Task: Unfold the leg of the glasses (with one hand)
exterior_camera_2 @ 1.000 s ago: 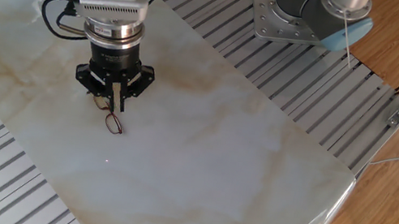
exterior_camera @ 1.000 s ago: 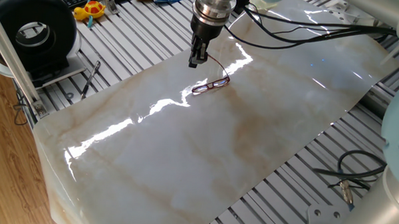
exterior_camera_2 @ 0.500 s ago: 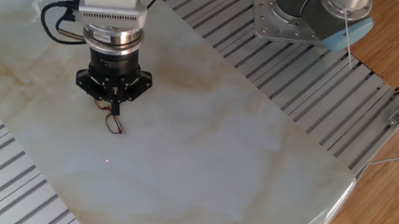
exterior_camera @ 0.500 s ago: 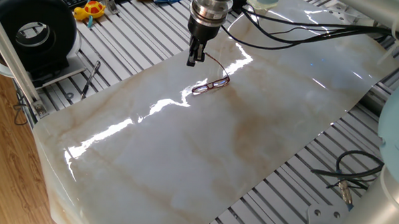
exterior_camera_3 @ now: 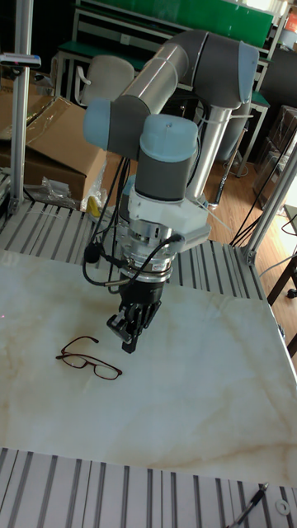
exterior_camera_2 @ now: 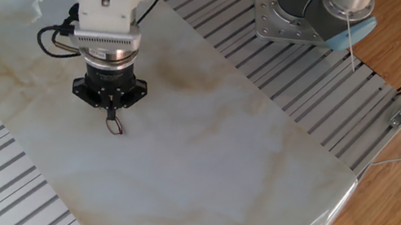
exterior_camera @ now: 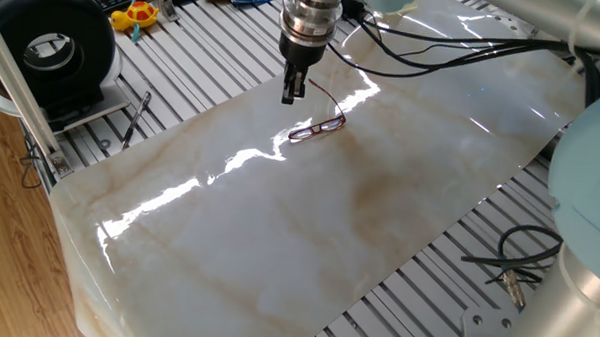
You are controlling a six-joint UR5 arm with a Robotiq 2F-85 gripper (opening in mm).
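The glasses (exterior_camera: 316, 129) lie flat on the pale marbled sheet (exterior_camera: 277, 248), thin reddish-brown rims with clear lenses. One slim leg stands out from the frame and runs up-left toward my gripper (exterior_camera: 292, 94). The gripper hangs well above the sheet beside the far end of that leg, fingers together and nothing visible between them. In the other fixed view the glasses (exterior_camera_2: 114, 123) show just below the gripper (exterior_camera_2: 111, 107). The tall fixed view has the glasses (exterior_camera_3: 91, 359) to the left of the gripper (exterior_camera_3: 127, 345), with a small gap between them.
A black pen-like tool (exterior_camera: 135, 120) lies on the slatted table left of the sheet. A black round device (exterior_camera: 54, 40) and a yellow toy (exterior_camera: 137, 15) stand at the back left. Loose cables (exterior_camera: 522, 261) lie at the right. My own arm's base (exterior_camera_2: 310, 8) stands behind.
The gripper has come down a little and drifted slightly left. The glasses have stayed where they were.
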